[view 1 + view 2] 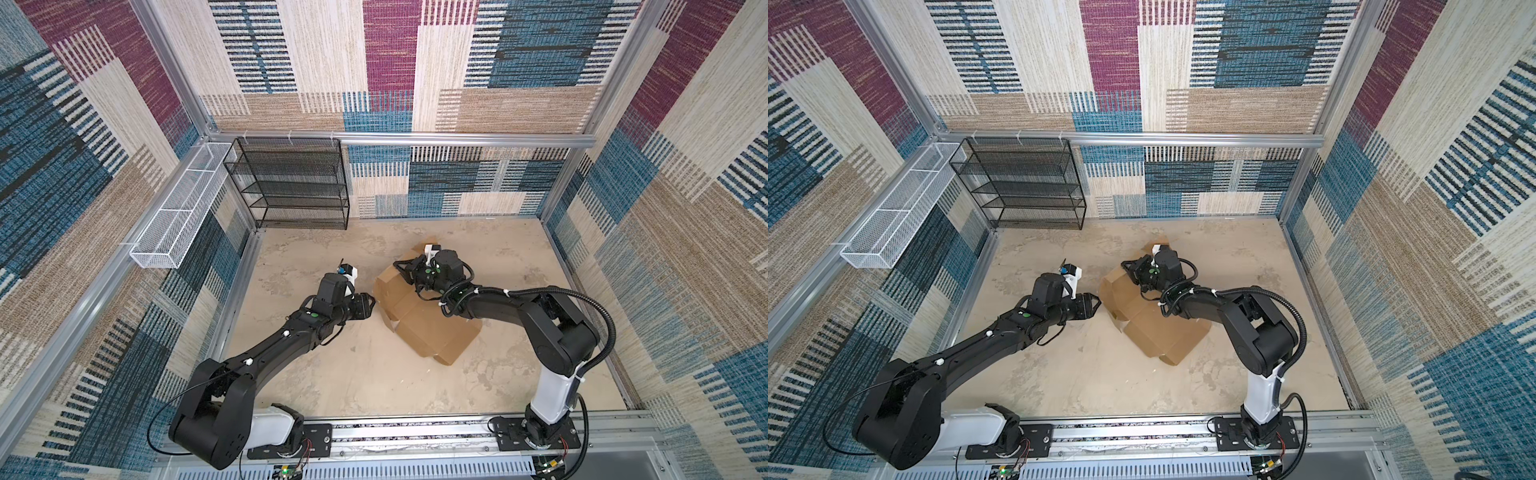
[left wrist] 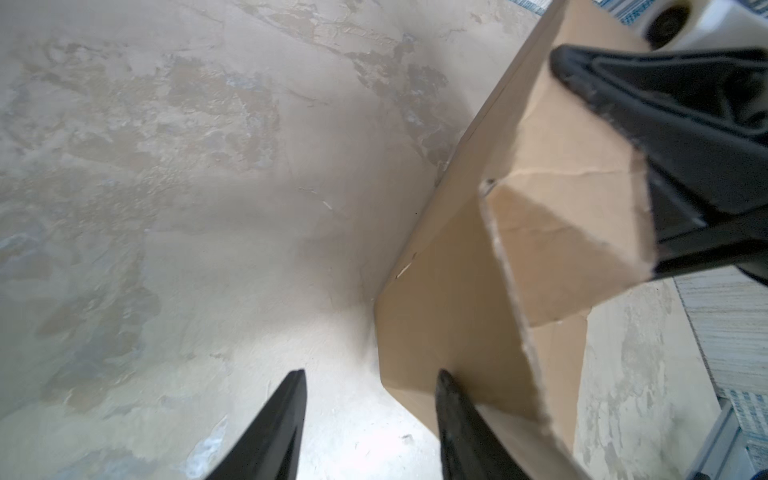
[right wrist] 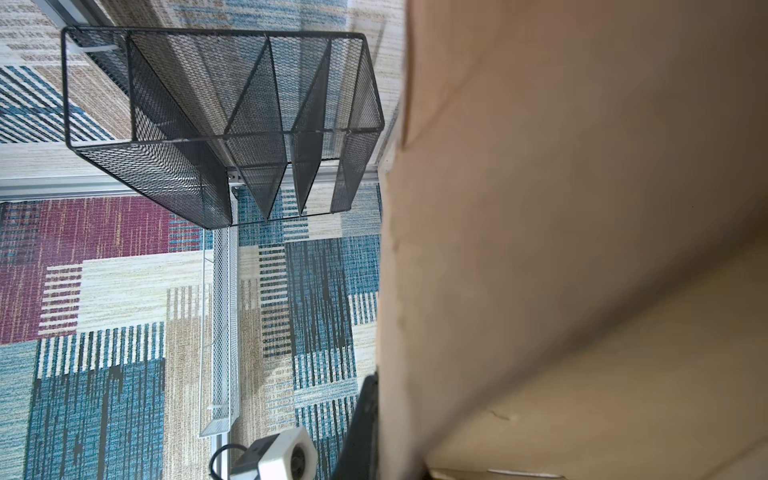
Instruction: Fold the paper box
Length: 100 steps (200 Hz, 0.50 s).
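Observation:
The paper box (image 1: 428, 324) (image 1: 1163, 332) is brown cardboard lying partly folded at the middle of the table. One panel stands raised on its left side. My right gripper (image 1: 399, 265) (image 1: 1128, 265) reaches over the box and is shut on the top of that raised flap (image 2: 561, 232), as the left wrist view shows (image 2: 648, 174). In the right wrist view the cardboard (image 3: 561, 249) fills the right half of the frame beside one black finger (image 3: 365, 424). My left gripper (image 1: 372, 305) (image 1: 1098, 306) (image 2: 371, 376) is open just left of the box's lower corner (image 2: 415, 332), with only table between its fingertips.
A black mesh shelf rack (image 1: 291, 183) (image 3: 224, 124) stands at the back left. A white wire basket (image 1: 178, 212) (image 3: 220, 332) hangs on the left wall rail. Patterned walls close in three sides, and the arm bases sit on a rail (image 1: 415, 432) at the front.

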Each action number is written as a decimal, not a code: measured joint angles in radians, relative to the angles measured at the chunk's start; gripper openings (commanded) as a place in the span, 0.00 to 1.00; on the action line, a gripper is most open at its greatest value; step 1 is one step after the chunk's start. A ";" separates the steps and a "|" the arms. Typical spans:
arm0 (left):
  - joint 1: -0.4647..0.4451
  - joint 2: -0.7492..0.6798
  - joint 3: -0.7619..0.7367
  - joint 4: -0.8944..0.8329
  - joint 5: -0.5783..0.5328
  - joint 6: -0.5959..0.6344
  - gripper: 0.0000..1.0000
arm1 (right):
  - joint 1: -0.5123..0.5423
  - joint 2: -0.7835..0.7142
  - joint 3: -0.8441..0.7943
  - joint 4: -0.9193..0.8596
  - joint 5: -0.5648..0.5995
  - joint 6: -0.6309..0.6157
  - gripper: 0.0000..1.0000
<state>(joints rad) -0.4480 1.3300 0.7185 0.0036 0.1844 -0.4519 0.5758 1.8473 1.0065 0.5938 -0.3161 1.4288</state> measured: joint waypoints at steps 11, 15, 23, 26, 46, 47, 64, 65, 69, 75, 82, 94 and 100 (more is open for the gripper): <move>-0.011 0.001 0.002 0.007 -0.002 0.006 0.52 | 0.000 0.000 -0.007 0.006 -0.006 0.000 0.00; -0.015 0.001 0.002 0.009 -0.003 0.007 0.52 | 0.000 0.000 -0.010 0.008 -0.006 0.000 0.00; -0.020 0.001 0.002 0.011 -0.003 0.009 0.52 | 0.000 0.000 -0.013 0.014 -0.007 0.003 0.00; -0.022 0.001 0.002 0.012 -0.003 0.009 0.52 | 0.000 0.000 -0.014 0.014 -0.007 0.003 0.00; -0.039 0.001 0.000 0.023 -0.022 0.008 0.52 | 0.000 0.000 -0.021 0.024 -0.007 0.003 0.00; -0.040 0.001 -0.001 0.023 -0.023 0.009 0.52 | 0.000 0.000 -0.021 0.024 -0.007 0.003 0.00; -0.059 0.000 -0.005 0.031 -0.021 0.008 0.52 | 0.000 0.000 -0.028 0.038 -0.010 0.003 0.00; -0.061 0.000 -0.005 0.031 -0.021 0.007 0.52 | 0.000 0.000 -0.028 0.039 -0.010 0.003 0.00; -0.066 0.000 -0.006 0.034 -0.021 0.006 0.52 | 0.000 0.000 -0.028 0.040 -0.010 0.003 0.00; -0.073 0.000 -0.008 0.037 -0.021 0.005 0.52 | 0.000 0.000 -0.029 0.042 -0.010 0.003 0.00; -0.083 0.000 -0.008 0.037 -0.021 -0.001 0.52 | 0.000 -0.001 -0.030 0.044 -0.010 0.003 0.00; -0.103 0.000 -0.012 0.046 -0.023 -0.018 0.52 | 0.000 -0.002 -0.030 0.044 -0.010 0.003 0.00; -0.113 0.000 -0.014 0.053 -0.023 -0.021 0.52 | 0.000 -0.002 -0.030 0.044 -0.010 0.003 0.00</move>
<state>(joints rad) -0.5606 1.3304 0.7040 0.0566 0.1612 -0.4728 0.5755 1.8454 0.9768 0.6380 -0.3264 1.4319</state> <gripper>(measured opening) 0.520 0.059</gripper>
